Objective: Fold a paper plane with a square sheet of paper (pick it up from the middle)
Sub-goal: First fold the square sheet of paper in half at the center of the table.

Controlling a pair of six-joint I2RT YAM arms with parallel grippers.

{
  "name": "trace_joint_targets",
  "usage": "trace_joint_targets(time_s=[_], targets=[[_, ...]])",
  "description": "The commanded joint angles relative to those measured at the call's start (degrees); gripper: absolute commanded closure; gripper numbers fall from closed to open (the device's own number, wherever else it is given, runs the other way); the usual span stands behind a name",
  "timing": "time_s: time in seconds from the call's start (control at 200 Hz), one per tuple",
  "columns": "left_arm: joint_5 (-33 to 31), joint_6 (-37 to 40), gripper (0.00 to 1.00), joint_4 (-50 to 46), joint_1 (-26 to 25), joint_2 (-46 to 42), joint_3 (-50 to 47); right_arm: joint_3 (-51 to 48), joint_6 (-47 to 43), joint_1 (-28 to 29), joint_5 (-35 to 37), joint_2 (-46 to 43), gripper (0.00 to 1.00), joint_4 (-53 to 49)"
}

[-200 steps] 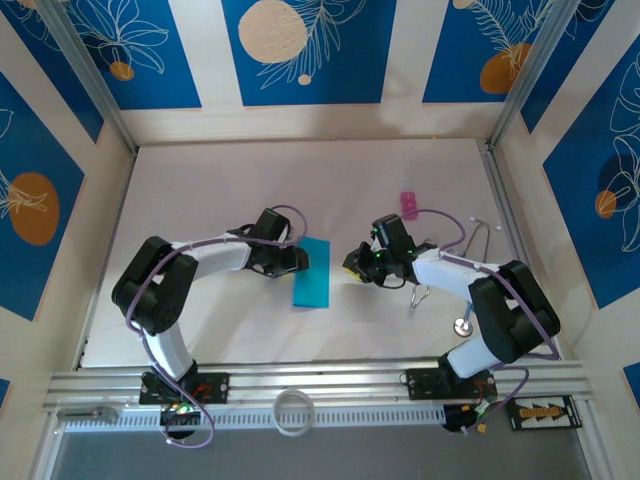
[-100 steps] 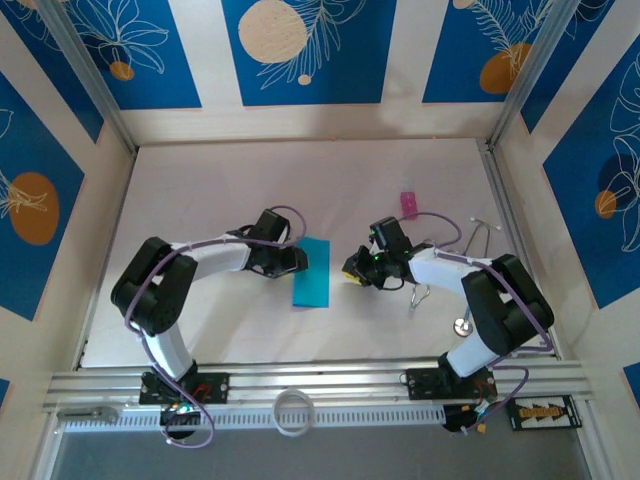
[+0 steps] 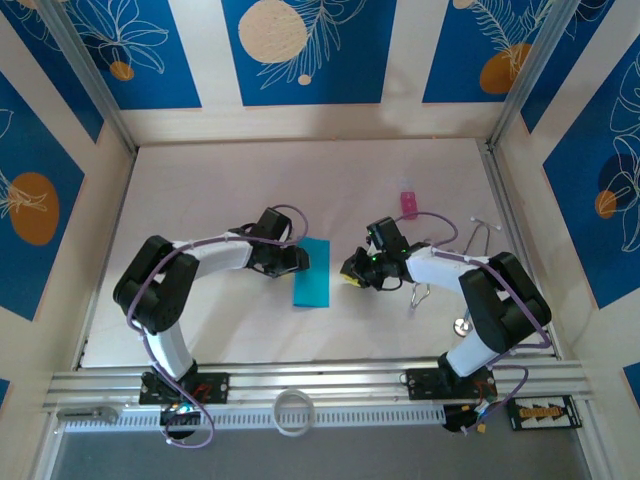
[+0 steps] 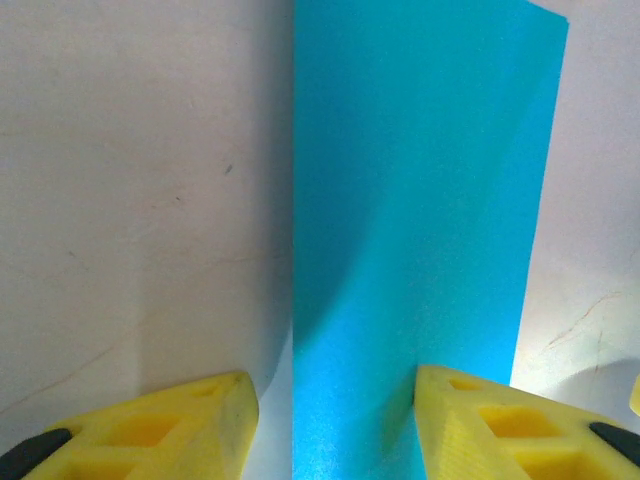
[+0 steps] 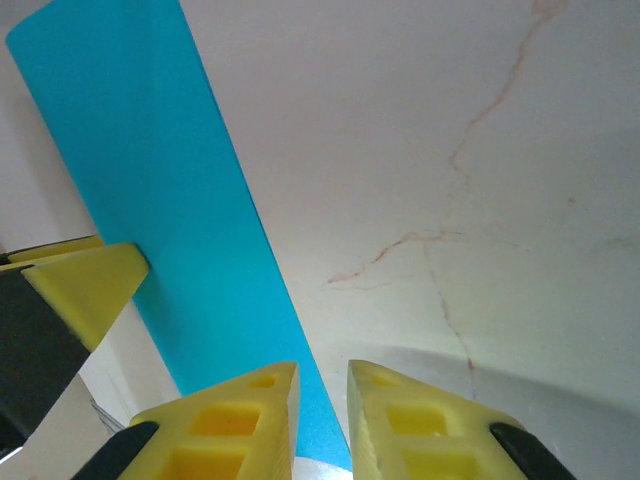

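The right gripper [image 3: 352,271], jaws narrow and empty, has edged left toward the folded square sheet of paper [image 3: 312,272], which lies unmoved on the surface [image 3: 230,190] at frame centre; the left gripper [image 3: 298,260], jaws half apart, straddles the sheet's left edge. Both arms seem poised for the next crease.

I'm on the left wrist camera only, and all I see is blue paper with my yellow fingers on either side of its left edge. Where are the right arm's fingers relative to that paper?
Observer: In the top view the right fingers sit beside the right long edge of the sheet of paper. They face your left fingers across it.
Operator: Are they open?
Observer: Barely. The right wrist view shows a narrow gap with nothing between them.
Operator: Anything else nearby?
Observer: A small pink object lies farther back, to the right of the paper and well apart from it.
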Motion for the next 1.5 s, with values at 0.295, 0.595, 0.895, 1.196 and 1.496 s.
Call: trace_joint_targets(time_s=[0.295, 0.595, 0.895, 1.196, 1.496], targets=[[-3.64, 1.18, 0.56, -3.16, 0.19, 2.90, 0.66, 0.99, -1.21, 0.40, -1.37, 0.77, 0.79, -1.63], [-3.00, 1.59, 0.53, -2.97, 0.15, 3.41, 0.98, 0.90, -1.27, 0.40, -1.47, 0.75, 0.79, -1.65], [-0.84, 2.44, 0.51, -3.00, 0.14, 5.43, 2.13, 0.71, -1.25, 0.49, -1.56, 0.67, 0.79, -1.43], [-0.39, 3.40, 0.50, -3.54, 0.19, 6.66, 2.56, 0.99, -1.59, 0.76, -2.09, 0.84, 0.78, -1.43], [-0.84, 5.28, 0.51, -5.02, 0.11, 7.03, 3.25, 1.26, -1.79, 0.76, -2.09, 0.84, 0.78, -1.82]])
